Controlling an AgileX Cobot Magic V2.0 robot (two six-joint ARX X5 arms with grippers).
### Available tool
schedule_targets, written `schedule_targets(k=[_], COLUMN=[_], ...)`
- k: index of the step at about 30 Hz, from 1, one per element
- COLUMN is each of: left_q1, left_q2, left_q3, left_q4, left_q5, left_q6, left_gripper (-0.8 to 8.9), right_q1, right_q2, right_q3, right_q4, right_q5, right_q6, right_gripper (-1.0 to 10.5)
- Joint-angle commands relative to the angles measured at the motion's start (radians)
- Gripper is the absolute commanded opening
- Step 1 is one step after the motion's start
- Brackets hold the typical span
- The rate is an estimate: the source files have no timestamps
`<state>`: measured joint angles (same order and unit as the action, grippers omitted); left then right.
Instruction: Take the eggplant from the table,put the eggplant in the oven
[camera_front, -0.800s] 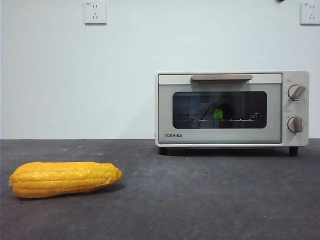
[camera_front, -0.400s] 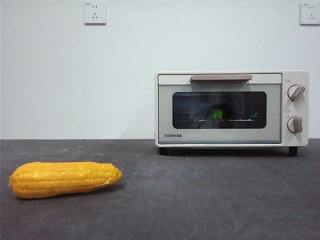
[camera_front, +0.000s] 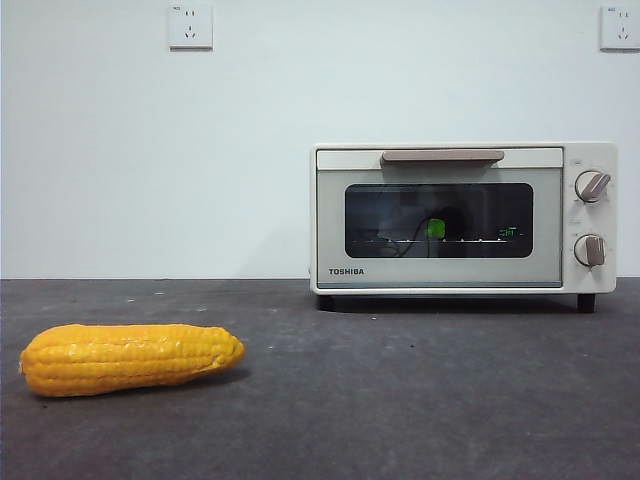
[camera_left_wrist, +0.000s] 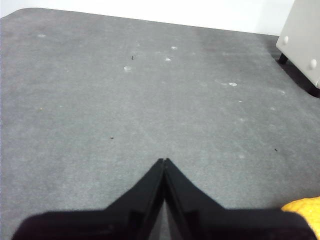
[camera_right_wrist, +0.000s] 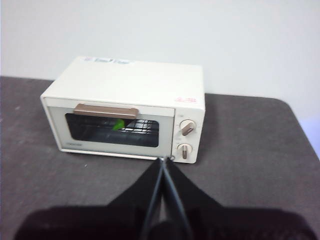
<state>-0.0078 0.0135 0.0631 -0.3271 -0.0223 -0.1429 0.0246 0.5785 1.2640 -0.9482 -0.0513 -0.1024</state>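
Work looked finished: the oven (camera_front: 463, 217) stood shut on the worktop (camera_front: 400, 400), a green stem of the eggplant (camera_front: 436, 228) showing behind its glass, so little remained but to draw back. Both left fingers (camera_left_wrist: 164, 162) and right fingers (camera_right_wrist: 163, 161) were closed and empty; since the earlier frames, only a dark tip at the top edge had gone, the corn (camera_front: 130, 357) unmoved.

Eggplant (camera_front: 435, 228): only its green cap shows behind oven (camera_front: 440, 275) glass; body lost in dark reflections. Corn (camera_left_wrist: 306, 209): cut by left wrist frame's edge. Dial markings too small to read.
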Motion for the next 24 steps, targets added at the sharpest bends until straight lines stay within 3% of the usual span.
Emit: schedule_targets(k=[1, 11, 24], left_q1=[-0.002, -0.002, -0.002], left_q2=[0.000, 0.000, 0.001], left_q3=[-0.007, -0.007, -0.007], left_q4=[0.007, 0.007, 0.007], left_q5=[0.003, 0.003, 0.003], left_q6=[-0.005, -0.005, -0.005], left_gripper=[-0.04, -0.04, -0.04], right_q1=[-0.008, -0.007, -0.006], right_q2=[-0.079, -0.301, -0.538], right_q3=[-0.143, -0.650, -1.091], right_q4=[0.092, 0.431, 0.616], right_q5=[0.003, 0.003, 0.003], right_q6=[-0.006, -0.003, -0.003], right_gripper=[0.0, 0.0, 0.0])
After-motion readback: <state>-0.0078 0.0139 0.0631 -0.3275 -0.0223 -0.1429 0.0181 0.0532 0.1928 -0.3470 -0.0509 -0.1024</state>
